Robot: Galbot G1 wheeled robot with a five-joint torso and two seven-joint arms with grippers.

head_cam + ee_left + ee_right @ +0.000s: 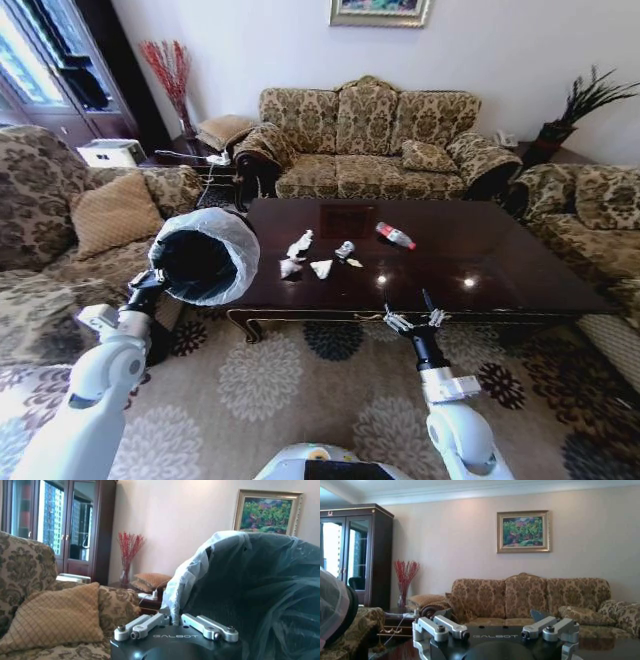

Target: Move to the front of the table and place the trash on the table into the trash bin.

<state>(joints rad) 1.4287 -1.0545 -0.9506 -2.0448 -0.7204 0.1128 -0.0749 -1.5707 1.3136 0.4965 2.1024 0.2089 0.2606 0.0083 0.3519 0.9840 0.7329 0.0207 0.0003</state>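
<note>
The left claw (150,282) is clamped on the rim of the trash bin (205,256), held tilted at the surface's (500,255) left end, while the right claw (416,320) hangs spread wide at the near edge. The trash (308,257) lies mid-surface, well apart from the bin – thin rim grip, so the bin could slip or swing. From the left wrist the bag hides the bin's inside – its contents can't be told

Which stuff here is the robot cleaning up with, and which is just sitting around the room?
For the job:
table
paper wads
silvery wrapper
bottle
trash bin, held by the left gripper
right gripper, open at the table's near edge

Just sitting around:
sofa
cushion
red twigs
painting
</note>
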